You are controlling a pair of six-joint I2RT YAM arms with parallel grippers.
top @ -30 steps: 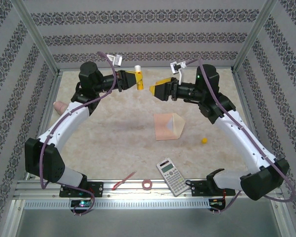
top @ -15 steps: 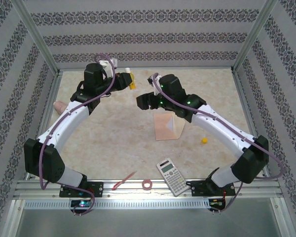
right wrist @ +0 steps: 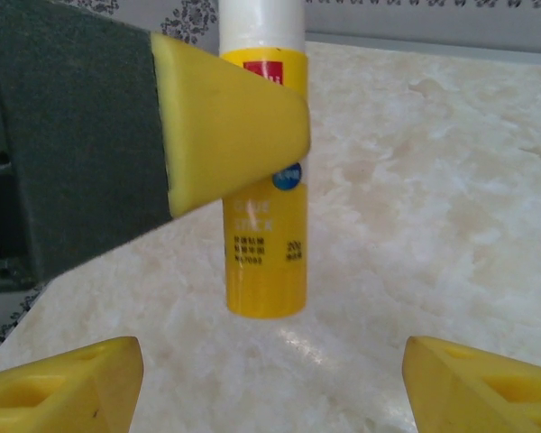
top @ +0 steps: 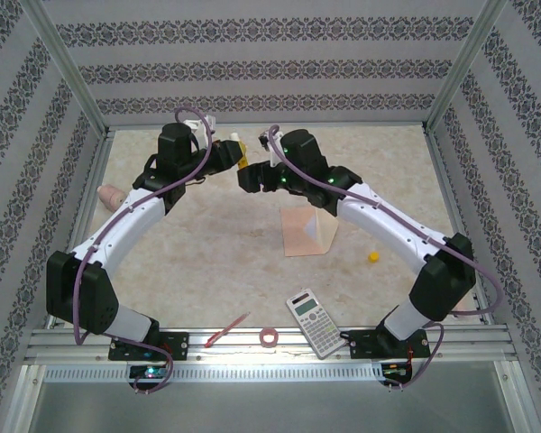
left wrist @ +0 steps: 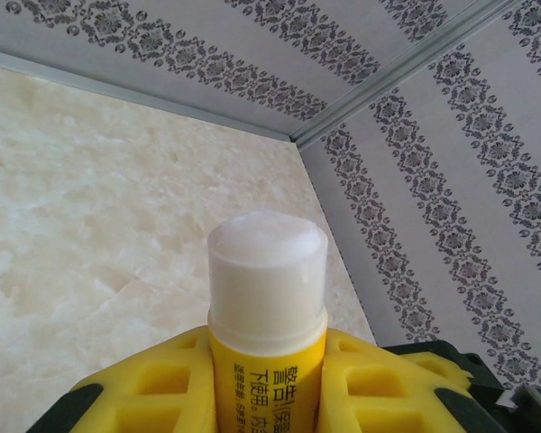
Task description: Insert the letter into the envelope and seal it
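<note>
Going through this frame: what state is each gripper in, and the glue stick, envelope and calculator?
left gripper: shut on the glue stick, off the table.
right gripper: open, fingertips wide apart, facing the stick without touching it.
glue stick: clamped mid-body, white capped end up, yellow base free.
envelope: flat on the table, pale flap open, unsealed.
calculator: lying face up, untouched.

this is looking like a robotics lab test cell: grey damask-striped wall panels (top: pixel 270 54) are boxing in a beige marble-patterned table (top: pixel 207 244), silver aluminium frame posts (top: pixel 68 68) are standing at the corners, and a white-and-black left robot arm (top: pixel 131 216) and a matching right robot arm (top: pixel 388 225) are sitting bolted to a slotted metal rail (top: pixel 270 350) at the near edge.
</note>
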